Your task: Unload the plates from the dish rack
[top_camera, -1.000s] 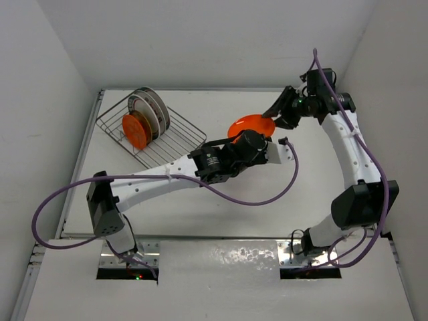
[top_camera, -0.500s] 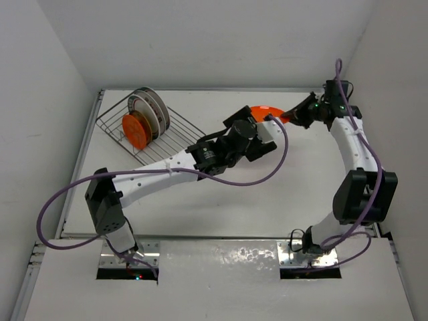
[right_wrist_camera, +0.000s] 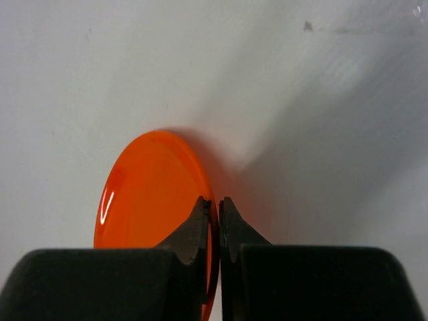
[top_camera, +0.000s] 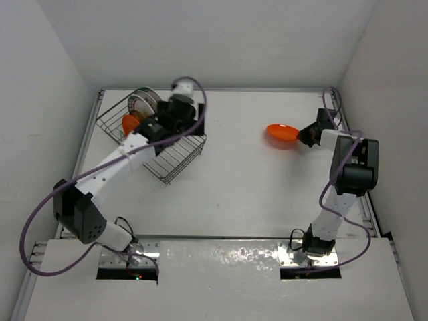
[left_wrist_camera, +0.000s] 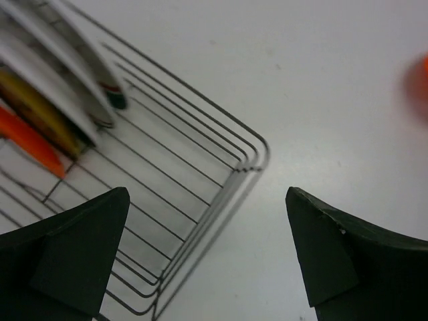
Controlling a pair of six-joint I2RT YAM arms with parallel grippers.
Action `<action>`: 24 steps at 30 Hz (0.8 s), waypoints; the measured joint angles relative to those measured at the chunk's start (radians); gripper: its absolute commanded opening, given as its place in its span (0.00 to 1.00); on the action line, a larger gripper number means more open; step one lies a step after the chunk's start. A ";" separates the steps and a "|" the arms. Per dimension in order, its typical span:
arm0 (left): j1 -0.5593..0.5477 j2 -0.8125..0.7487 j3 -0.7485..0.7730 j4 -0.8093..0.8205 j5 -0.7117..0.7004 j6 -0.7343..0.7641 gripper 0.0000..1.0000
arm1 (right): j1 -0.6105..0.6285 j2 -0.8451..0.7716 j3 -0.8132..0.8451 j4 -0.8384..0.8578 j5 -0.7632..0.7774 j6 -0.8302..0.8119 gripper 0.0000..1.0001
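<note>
Shift the left gripper (left_wrist_camera: 206, 200), spread wide and empty above the dish rack (left_wrist_camera: 221, 157) corner, over the upright plates (left_wrist_camera: 67, 80). Straddle one rim squarely, clear of the wires, before closing. Plates in the rack: up and left of the open jaws in the wrist view, not between them. Farther right, lower the right gripper (right_wrist_camera: 214, 207), pinched tight on the orange plate (right_wrist_camera: 150, 194) rim, flat onto the table (top_camera: 241, 194), then release.
</note>
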 measured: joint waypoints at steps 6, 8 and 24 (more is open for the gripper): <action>0.356 0.004 0.153 -0.124 0.087 -0.199 0.99 | 0.004 0.127 0.159 0.024 0.084 -0.014 0.95; 0.461 0.015 0.166 -0.128 0.125 -0.247 0.97 | 0.008 0.168 0.236 0.003 0.095 -0.029 0.99; 0.734 0.256 0.189 -0.138 0.241 -0.467 0.64 | 0.256 -0.377 0.084 -0.485 0.152 -0.189 0.99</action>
